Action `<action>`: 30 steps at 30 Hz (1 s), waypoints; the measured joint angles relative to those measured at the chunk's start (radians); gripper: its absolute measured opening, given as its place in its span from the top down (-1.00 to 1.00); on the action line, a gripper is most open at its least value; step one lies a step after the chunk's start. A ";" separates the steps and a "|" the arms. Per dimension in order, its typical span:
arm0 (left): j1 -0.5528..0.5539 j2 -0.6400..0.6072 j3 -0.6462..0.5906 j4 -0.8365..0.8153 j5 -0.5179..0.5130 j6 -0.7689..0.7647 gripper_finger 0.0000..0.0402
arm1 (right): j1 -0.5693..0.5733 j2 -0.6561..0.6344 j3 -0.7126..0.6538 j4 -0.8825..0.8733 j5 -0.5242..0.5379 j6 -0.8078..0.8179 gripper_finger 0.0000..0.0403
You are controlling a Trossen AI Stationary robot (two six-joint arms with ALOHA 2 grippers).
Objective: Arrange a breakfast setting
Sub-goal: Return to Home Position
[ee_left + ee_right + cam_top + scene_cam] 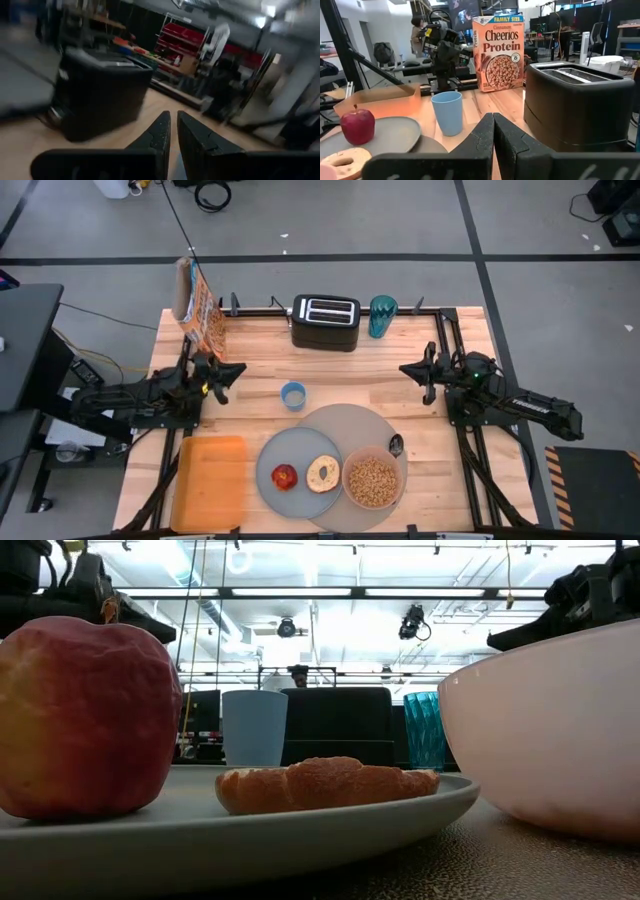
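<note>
A large round grey mat [350, 425] lies at the table's near middle. On it a grey-blue plate [298, 455] bears a red apple [285, 477] and a toasted bagel half [323, 473]. A pink bowl [374, 482] of cereal stands next to the plate, and a small spoon [396, 445] lies on the mat. A teal cup [383, 317] stands at the far edge. An orange cereal box [200, 305] stands upright at the far left. My left gripper [228, 375] is shut and empty near the box. My right gripper [412, 370] is shut and empty at the right.
A black toaster [325, 322] stands at the far edge between the box and the teal cup. A small light-blue cup [293, 395] stands just beyond the mat. An orange tray [211, 483] lies at the near left. Bare wood lies between the two grippers.
</note>
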 joint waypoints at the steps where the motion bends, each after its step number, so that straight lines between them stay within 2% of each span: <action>1: 0.000 0.000 0.000 0.000 0.001 0.083 0.81 | 0.000 0.000 0.000 0.000 0.000 0.000 0.92; 5: 0.000 0.000 0.000 0.013 0.003 0.379 0.81 | 0.000 0.000 0.000 0.000 0.000 0.006 0.92; 8: 0.000 0.000 -0.001 0.031 -0.002 0.469 0.81 | 0.000 0.000 0.000 0.000 0.000 0.008 0.92; 30: 0.000 0.000 -0.001 0.066 0.006 0.485 0.81 | 0.000 0.000 0.000 0.000 0.000 0.008 0.92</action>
